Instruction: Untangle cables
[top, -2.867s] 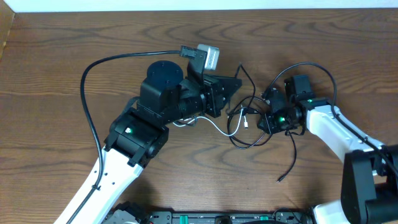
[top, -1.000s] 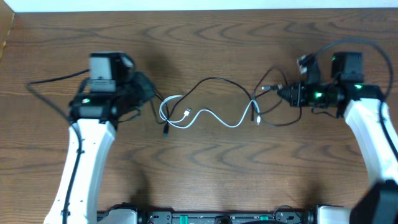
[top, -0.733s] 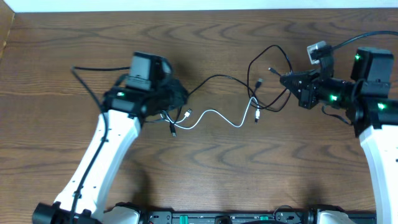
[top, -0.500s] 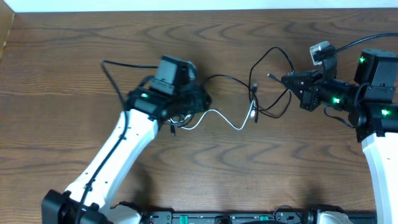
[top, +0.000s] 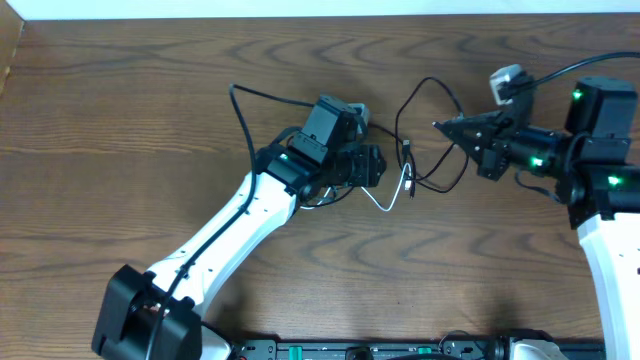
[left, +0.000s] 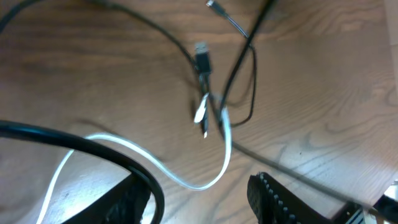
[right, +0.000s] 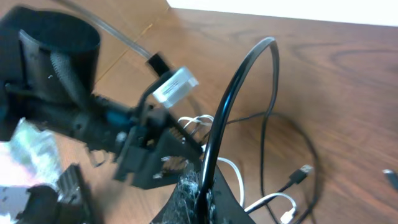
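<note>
We look down on a brown wooden table (top: 120, 120) that fills the overhead view. The white-and-black left arm (top: 225, 235) reaches across it from the near edge to the middle. The white-and-black right arm (top: 605, 235) comes in from the right side.

The black left gripper (top: 372, 166) sits over the middle of the table. Its fingers (left: 273, 193) stand apart, with nothing clamped between them. The black right gripper (top: 442, 126) points left with its jaws together. It pinches a thin black cable (right: 239, 68), which rises from the tips in a tall loop.

A thin white cable (left: 227, 140) lies on the wood under the gap in the left gripper. It curves away toward the space between the two grippers. There it crosses the other thin black cables (left: 252, 81) in a small knot of strands.

A small black plug with a silver tip (left: 202, 60) lies just above that crossing. We cannot tell which strand it belongs to.
</note>
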